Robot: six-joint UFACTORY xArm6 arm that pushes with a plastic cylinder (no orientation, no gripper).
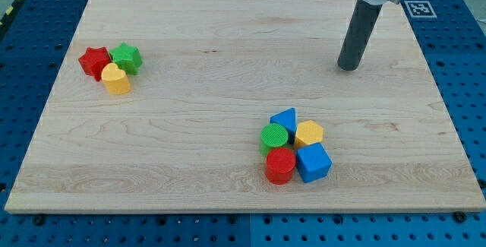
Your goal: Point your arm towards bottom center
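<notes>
Toward the view's upper right, my tip (pixel 349 68) rests on the wooden board (pixel 228 64), the dark rod rising from it and leaning slightly to the right up to a wider collar at the frame's top edge; the rod carries no jaws, so nothing there opens or closes. My tip touches no block, and stands well apart from every one of them, far from the board's bottom centre.

Below it and a little to the left, near the board's lower edge, five blocks sit packed together: a blue triangular block (pixel 285 119) at the top, a yellow hexagonal block (pixel 309 134) just beside it on the right, a green cylinder (pixel 274 137) on the left, a red cylinder (pixel 280 166) at the bottom, and a blue cube (pixel 314 163) at the lower right.

Far across, near the left edge, three more huddle; a red star (pixel 94 61), a green star (pixel 126 57), and a yellow heart (pixel 115 79) in front of them.

The board lies on a blue pegboard table (pixel 30 64); a black-and-white marker (pixel 418 8) shows at the top right.
</notes>
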